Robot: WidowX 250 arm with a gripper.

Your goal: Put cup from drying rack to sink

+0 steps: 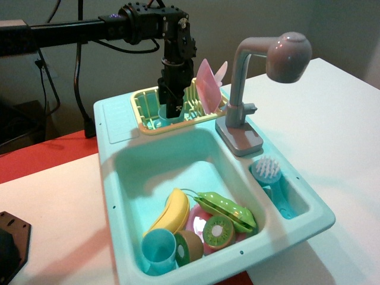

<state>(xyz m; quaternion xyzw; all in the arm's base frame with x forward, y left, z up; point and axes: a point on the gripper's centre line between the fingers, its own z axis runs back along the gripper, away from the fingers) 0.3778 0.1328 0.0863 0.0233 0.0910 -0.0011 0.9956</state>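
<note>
We see the hand (pixel 173 105) lowered straight down into the drying rack (pixel 144 113), which sits on the back ledge of the sink (pixel 113 178), toward the far edge of the worktop (pixel 332 124). The hand's black body covers most of the cup (pixel 164 113); only a pale blue sliver shows at its lower left, inside the rack and among the slats. We cannot tell from this view whether the hand is clenched on the cup or released, because the fingertips are hidden down in the rack. A pink plate (pixel 207 83) stands upright in the right part of the rack, just beside the hand.

The grey faucet (pixel 261 77) rises from the ledge to the right of the rack, its head reaching out toward the right edge of the worktop. The basin occupies the middle of the worktop. At its near end we note a banana (pixel 172 211), a pea pod (pixel 227 209), a halved kiwi (pixel 217 230) and a deeper turquoise cup (pixel 158 249), grouped closely together; the turquoise cup touches the banana. The small side compartment on the right holds a brush (pixel 270 175). A black object (pixel 12 240) lies at the near left corner of the worktop.
</note>
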